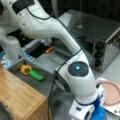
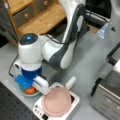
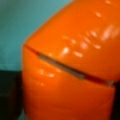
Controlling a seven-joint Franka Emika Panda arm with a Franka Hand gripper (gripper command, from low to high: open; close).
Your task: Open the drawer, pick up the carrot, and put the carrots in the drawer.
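Wrist view is filled almost edge to edge by the carrot, glossy orange, with a thin grey seam running across it from about 9 o'clock down toward 4 o'clock. Behind it, at 10 to 11 o'clock, lies a pale teal surface, and a dark strip sits at 8 o'clock. I cannot see my own fingers here, so I cannot tell whether they are released or clenched.

In a front view my gripper hangs low over a small teal bowl at 8 o'clock, its blue part right above the bowl, and the carrot shows as an orange lump inside, just under me. Whether I touch it I cannot tell. Just beside the bowl, toward 5 o'clock, a pink round plate rests on a white device. The grey bench stretches beyond, with the wooden cabinet at 11 o'clock.

In a front view the drawer stands open at 9 o'clock, beside the wooden top; a yellow item and a long green vegetable lie in it, touching. Farther back at 2 o'clock stands the silver toaster oven, and a small orange thing lies near 12 o'clock.
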